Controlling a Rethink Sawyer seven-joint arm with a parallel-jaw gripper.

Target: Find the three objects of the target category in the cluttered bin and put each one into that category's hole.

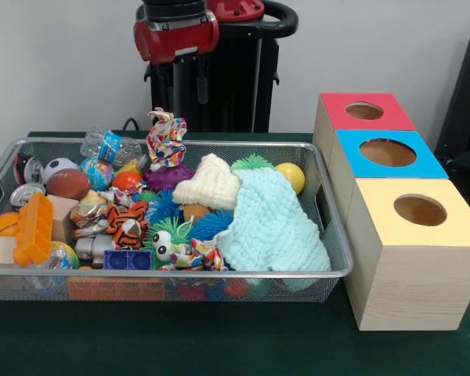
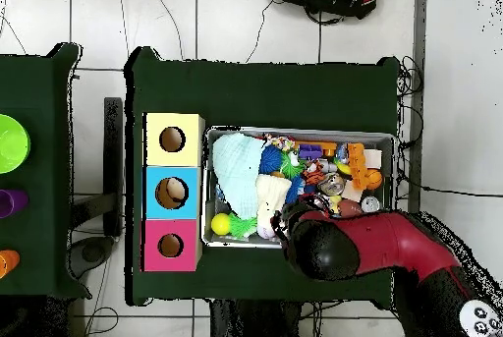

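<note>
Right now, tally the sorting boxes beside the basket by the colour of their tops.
Red-topped box: 1
Blue-topped box: 1
Yellow-topped box: 1
Total: 3 boxes, in a row beside the basket.

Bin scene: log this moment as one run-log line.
arm: above bin's robot-side edge | gripper: hidden | bin: cluttered | clear bottle: in bin, far corner | blue-topped box hole: open
</note>
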